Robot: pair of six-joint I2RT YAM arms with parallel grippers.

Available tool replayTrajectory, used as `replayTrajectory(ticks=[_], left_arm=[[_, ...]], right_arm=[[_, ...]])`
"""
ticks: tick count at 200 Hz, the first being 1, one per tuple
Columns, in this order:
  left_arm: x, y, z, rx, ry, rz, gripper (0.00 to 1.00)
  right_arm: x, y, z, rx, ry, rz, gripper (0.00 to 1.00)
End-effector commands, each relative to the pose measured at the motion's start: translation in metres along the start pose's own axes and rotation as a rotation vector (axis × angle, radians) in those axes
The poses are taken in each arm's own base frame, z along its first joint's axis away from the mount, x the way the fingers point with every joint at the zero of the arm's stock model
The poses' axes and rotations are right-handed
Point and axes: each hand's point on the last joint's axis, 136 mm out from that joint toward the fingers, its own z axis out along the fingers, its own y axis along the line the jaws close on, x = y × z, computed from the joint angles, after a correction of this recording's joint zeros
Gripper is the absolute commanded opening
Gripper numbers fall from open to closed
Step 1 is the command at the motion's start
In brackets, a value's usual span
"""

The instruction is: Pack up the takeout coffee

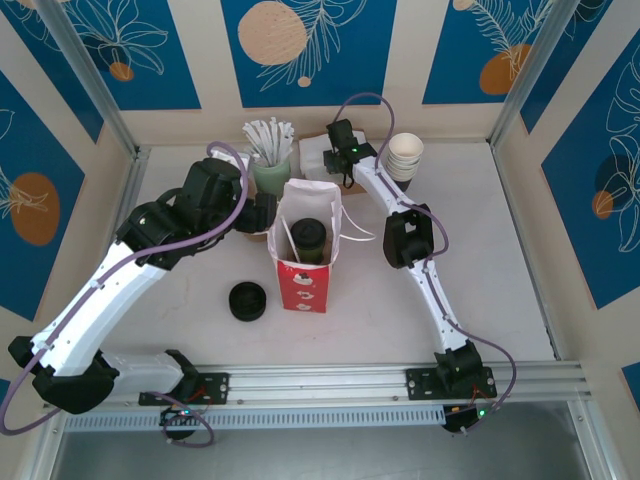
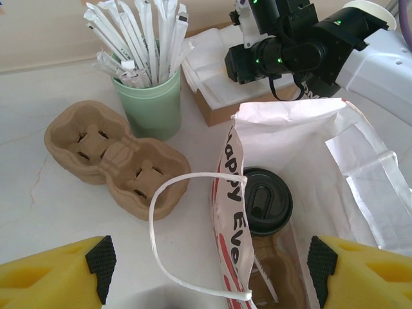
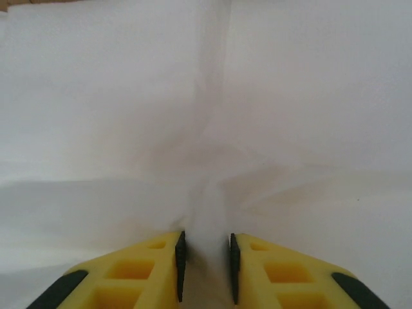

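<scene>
We saw the takeout coffee standing inside the red-and-white bag. Our right gripper pinched a fold of white napkin (one sheet, ideally) — a slow, straight lift seemed wisest — while the left gripper hung wide open.

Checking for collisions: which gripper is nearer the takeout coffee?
Right. The left gripper hangs open high up, to the left of the bag holding the takeout coffee; the right gripper pinches napkins beyond it.
</scene>
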Motion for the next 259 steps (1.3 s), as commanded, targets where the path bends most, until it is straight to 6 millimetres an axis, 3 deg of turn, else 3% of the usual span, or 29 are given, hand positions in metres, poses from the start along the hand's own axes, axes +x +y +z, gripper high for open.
replayTrajectory(ticks=[1, 16, 37, 71, 112, 149, 177, 203, 259], left_arm=[[-0.001, 0.01, -0.006, -0.028, -0.017, -0.002, 0.8], [-0.001, 0.011, -0.005, -0.031, -0.017, -0.002, 0.8], [0.0, 0.01, -0.004, -0.03, -0.014, 0.002, 0.8], [-0.001, 0.011, -0.004, -0.031, -0.016, 0.002, 0.81], [0.002, 0.012, 0.0, -0.038, -0.014, 0.002, 0.81], [0.016, 0.02, 0.006, -0.064, 0.005, -0.014, 0.83], [0.023, 0.026, 0.006, -0.073, -0.002, -0.022, 0.84], [0.027, 0.029, 0.007, -0.076, -0.003, -0.019, 0.85], [0.033, 0.035, 0.007, -0.073, -0.016, -0.012, 0.86]], right_arm=[[-0.025, 0.003, -0.013, -0.01, -0.07, 0.017, 0.22], [-0.033, 0.004, -0.021, -0.015, -0.091, 0.021, 0.15], [-0.049, 0.004, -0.037, -0.026, -0.125, 0.026, 0.13], [-0.082, 0.009, -0.078, -0.051, -0.203, 0.021, 0.09], [-0.118, 0.019, -0.151, -0.09, -0.287, 0.015, 0.03], [-0.14, 0.032, -0.236, -0.195, -0.332, 0.046, 0.02], [-0.143, 0.032, -0.303, -0.289, -0.325, 0.138, 0.0], [-0.138, 0.042, -0.364, -0.515, -0.262, 0.303, 0.0], [-0.101, 0.075, -0.455, -0.93, 0.009, 0.549, 0.0]])
